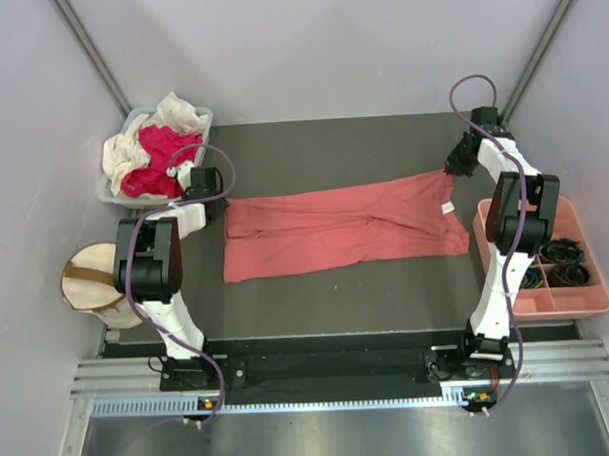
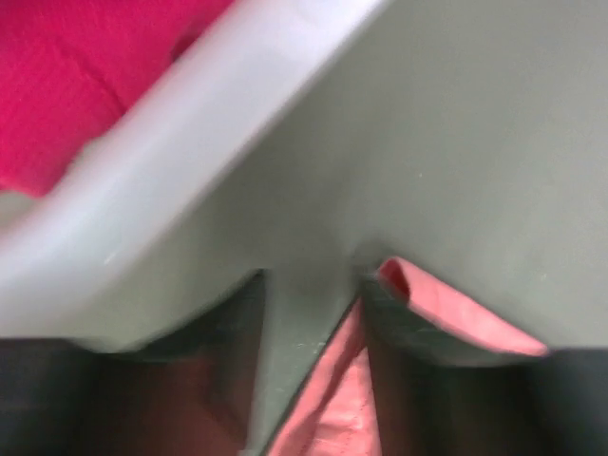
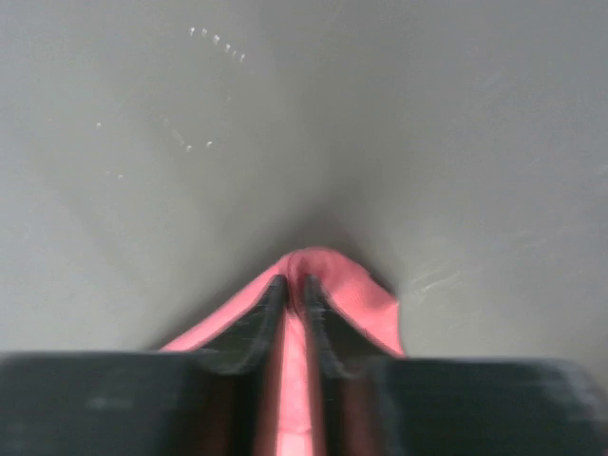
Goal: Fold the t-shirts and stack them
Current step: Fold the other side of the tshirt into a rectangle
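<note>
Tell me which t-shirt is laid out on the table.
The salmon-pink t-shirt, spread flat mid-table with the right gripper pinching one corner. The magenta-red shirt and the cream-white shirt lie crumpled in the grey bin.

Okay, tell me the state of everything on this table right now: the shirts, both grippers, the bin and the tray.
salmon-pink shirt: stretched flat across the table.
right gripper: shut on that shirt's far corner.
left gripper: open, straddling the shirt's edge.
magenta-red shirt: crumpled in the grey bin.
cream-white shirt: crumpled, spilling over the bin's rim.
pink tray: dark items in some compartments.
</note>
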